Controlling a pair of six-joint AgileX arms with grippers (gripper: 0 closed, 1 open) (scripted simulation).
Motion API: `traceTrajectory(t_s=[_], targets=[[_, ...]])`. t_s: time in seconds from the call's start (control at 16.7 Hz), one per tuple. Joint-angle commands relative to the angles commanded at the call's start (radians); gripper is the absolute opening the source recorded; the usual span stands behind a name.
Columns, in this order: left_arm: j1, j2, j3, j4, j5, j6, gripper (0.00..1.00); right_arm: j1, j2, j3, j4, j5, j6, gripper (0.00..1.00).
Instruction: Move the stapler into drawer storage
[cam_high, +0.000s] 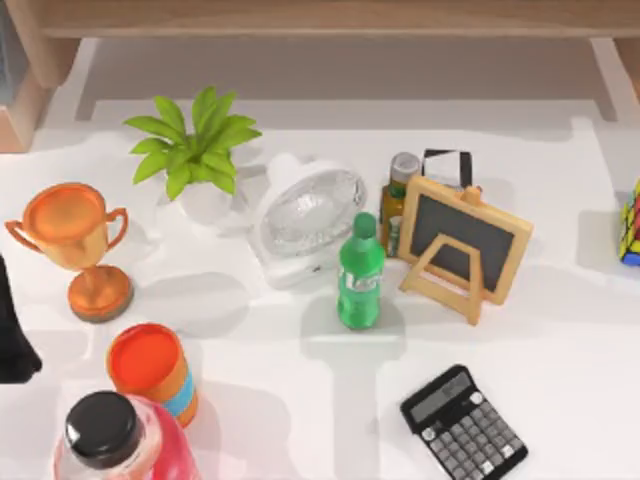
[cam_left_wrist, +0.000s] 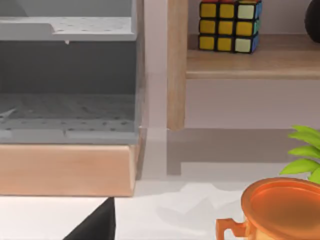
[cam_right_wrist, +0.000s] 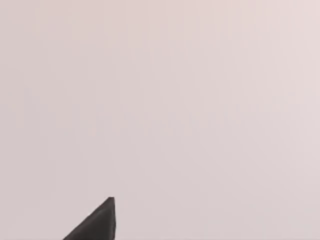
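My left hand (cam_left_wrist: 97, 224) sits at the table's left edge near the orange trophy (cam_high: 78, 232), facing the grey drawer unit (cam_left_wrist: 67, 100) at the far left corner. I judge this arm nearer the drawer. I cannot tell where the stapler lies, nor its long axis. My right hand (cam_right_wrist: 97, 222) faces blank surface. I cannot tell whether either hand is apart or together.

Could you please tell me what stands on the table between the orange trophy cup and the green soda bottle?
In the top view, the white round desk fan stands between the orange trophy cup and the green soda bottle, with the potted green plant just behind that line.
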Motion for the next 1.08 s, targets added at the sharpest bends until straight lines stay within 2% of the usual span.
traceTrajectory(t_s=[0.3,0.6,0.84,1.08], targets=[[0.000,0.000,0.000,0.000,0.000,0.000,1.00,-0.036,0.023,-0.367,0.523,-0.122,-0.184,1.00],[0.000,0.000,0.000,0.000,0.000,0.000,1.00,0.041,0.069,-0.631,0.909,-0.232,-0.309,1.00],[0.000,0.000,0.000,0.000,0.000,0.000,1.00,0.119,0.096,-0.732,1.074,-0.287,-0.356,1.00],[0.000,0.000,0.000,0.000,0.000,0.000,1.00,0.131,0.100,-0.743,1.093,-0.294,-0.361,1.00]])
